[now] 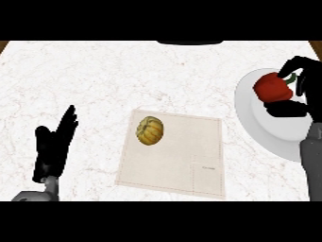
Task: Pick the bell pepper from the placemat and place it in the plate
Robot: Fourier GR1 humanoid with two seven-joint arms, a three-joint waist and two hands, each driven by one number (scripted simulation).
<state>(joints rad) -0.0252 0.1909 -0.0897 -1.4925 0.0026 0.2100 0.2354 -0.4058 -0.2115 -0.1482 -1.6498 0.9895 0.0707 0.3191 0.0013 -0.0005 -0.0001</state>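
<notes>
We see the pepper (273, 89), red with a green stem, held in our right hand (317, 90) over the plate (261, 124). The plate is white and sits at the counter's (122, 71) right edge, partly hidden by our right forearm. Our fingers (292, 66) curl over the pepper's top by the stem, and the thumb (286, 109) closes in beneath it, so the pepper sits pinched between them, with the palm to its right. The pepper's left side is bare and faces the middle of the counter. We cannot tell whether the pepper touches the plate or hangs just above it.

The placemat (184, 160), a pale cloth rectangle, lies near the counter's front edge, about midway along it and well apart from the plate's rim. On its far left corner rests a small yellow-orange squash (150, 130), ribbed, lying just inside the mat's left edge.

Our left hand (52, 146) shows near the counter's front left corner, fingers straight and pointing up, holding nothing, well apart from the mat. The counter is white marble with faint veins, and brown wood shows past its far corners.
</notes>
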